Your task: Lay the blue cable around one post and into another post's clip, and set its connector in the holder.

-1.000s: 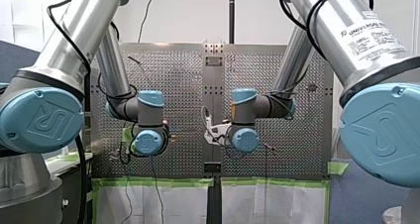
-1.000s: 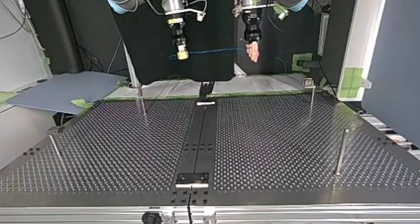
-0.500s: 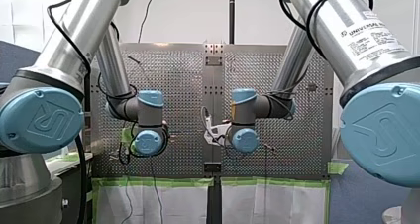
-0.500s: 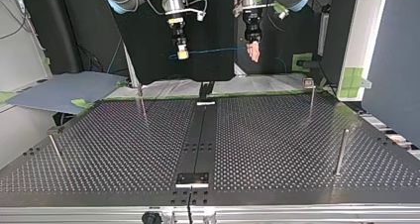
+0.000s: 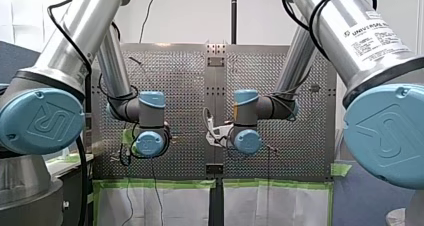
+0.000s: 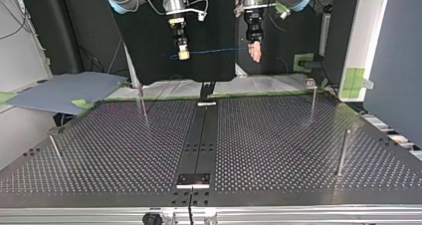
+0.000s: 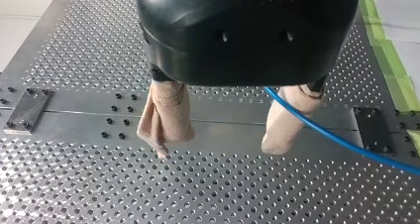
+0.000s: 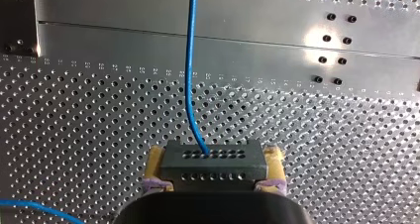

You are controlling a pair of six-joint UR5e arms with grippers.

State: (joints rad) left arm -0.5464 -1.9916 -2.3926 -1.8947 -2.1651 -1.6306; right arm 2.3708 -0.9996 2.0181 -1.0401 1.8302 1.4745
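Note:
In the top view both grippers hang high above the far end of the perforated table (image 6: 278, 135), with the blue cable (image 6: 214, 50) stretched between them. My right gripper (image 6: 183, 54) is shut on a dark grey connector block (image 8: 212, 163), held between its yellow pads (image 8: 155, 160); the cable (image 8: 190, 70) leaves the block's top. My left gripper (image 7: 218, 148) stands open, its beige pads (image 7: 166, 117) far apart. The cable (image 7: 341, 142) crosses the face of one pad and is not clamped. The front view hides both grippers behind the wrists.
Thin metal posts stand on the table: one (image 6: 143, 103) far left in the top view, one with a clip (image 6: 311, 88) far right, one (image 6: 342, 153) near right, one (image 6: 55, 149) near left. A small plate (image 6: 194, 180) sits on the dark centre strip near the front edge.

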